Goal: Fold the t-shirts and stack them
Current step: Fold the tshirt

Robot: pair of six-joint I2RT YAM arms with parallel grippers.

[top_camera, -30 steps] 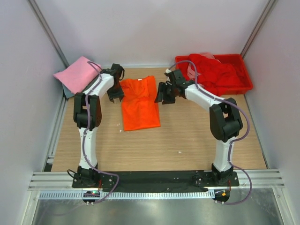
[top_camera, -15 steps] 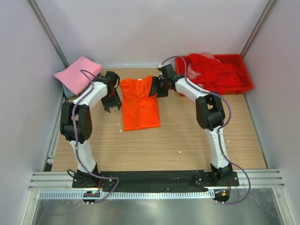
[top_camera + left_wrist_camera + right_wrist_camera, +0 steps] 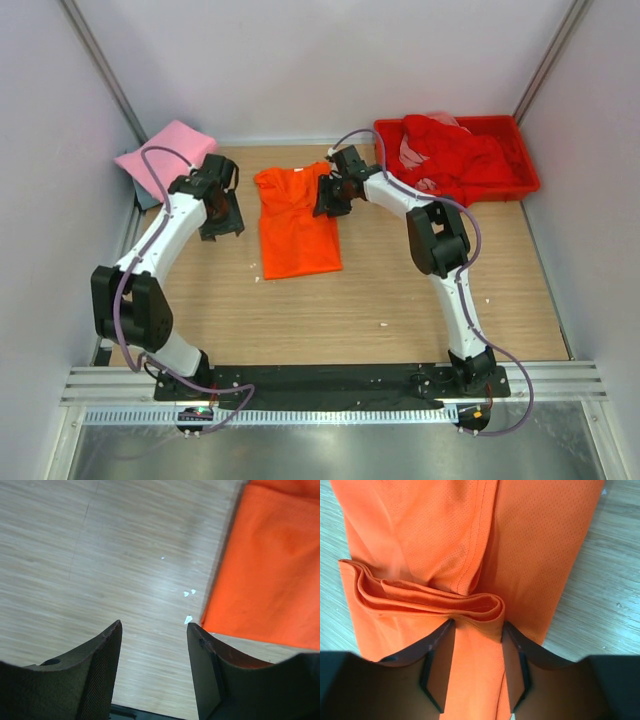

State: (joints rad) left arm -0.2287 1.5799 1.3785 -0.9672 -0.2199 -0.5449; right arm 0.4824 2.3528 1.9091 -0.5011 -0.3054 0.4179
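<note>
At the far left corner of the wooden table (image 3: 400, 290) we see a pink t-shirt (image 3: 165, 158) lying folded, with a sliver of grey cloth (image 3: 144, 197) showing under its near edge. Just right of it, the left gripper (image 3: 222, 218) hangs over bare wood. Its wrist view shows the jaws wide apart with nothing between them, and a few white specks (image 3: 188, 619) on the table beside the orange hem. In the middle lies the orange t-shirt (image 3: 298, 235), folded into a long strip, collar end away from the arms. The right gripper (image 3: 328, 200) sits on the strip's far right edge. From its wrist we see the jaws partway apart, orange cloth between them and a bunched fold (image 3: 427, 597) against the fingertips. At the far right, a red tray (image 3: 528, 180) holds a heap of red t-shirts (image 3: 455, 155).
</note>
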